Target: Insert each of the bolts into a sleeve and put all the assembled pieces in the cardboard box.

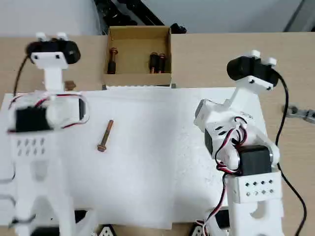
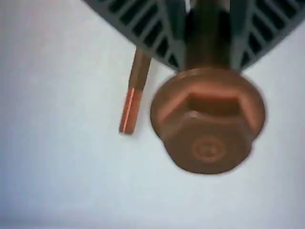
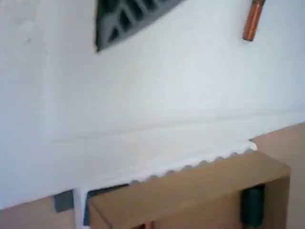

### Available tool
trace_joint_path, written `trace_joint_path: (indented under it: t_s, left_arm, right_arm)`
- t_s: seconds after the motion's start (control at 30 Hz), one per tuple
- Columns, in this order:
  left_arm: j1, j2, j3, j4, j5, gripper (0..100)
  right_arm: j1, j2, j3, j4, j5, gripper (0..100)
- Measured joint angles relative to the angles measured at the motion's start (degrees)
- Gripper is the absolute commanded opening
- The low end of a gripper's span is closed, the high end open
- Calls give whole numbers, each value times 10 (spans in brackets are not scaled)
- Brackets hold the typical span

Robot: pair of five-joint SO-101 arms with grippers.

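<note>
Bolt [image 2: 208, 121], shank hidden in left hand [image 2: 208, 38]

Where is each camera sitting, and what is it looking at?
High view: fixed overhead, looking down on the white sheet, cardboard box and two arms.
Left wrist view: on the left arm, looking past its pincer, shut on a held bolt, at the sheet.
Right wrist view: on the right arm, looking past its pincer at the sheet and box.
Shared: high and left wrist both show the loose bolt.
</note>
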Motion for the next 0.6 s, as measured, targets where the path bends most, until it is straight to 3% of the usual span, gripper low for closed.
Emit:
trace_joint_path:
  t_s: [0.3, 0.6]
  left_arm:
    - [0, -184, 83, 0, -2, 6]
    - [0, -305, 113, 0, -2, 6]
  right_arm:
    - [69, 165, -15, 0, 91, 148]
    - [93, 384, -169, 1, 142, 150]
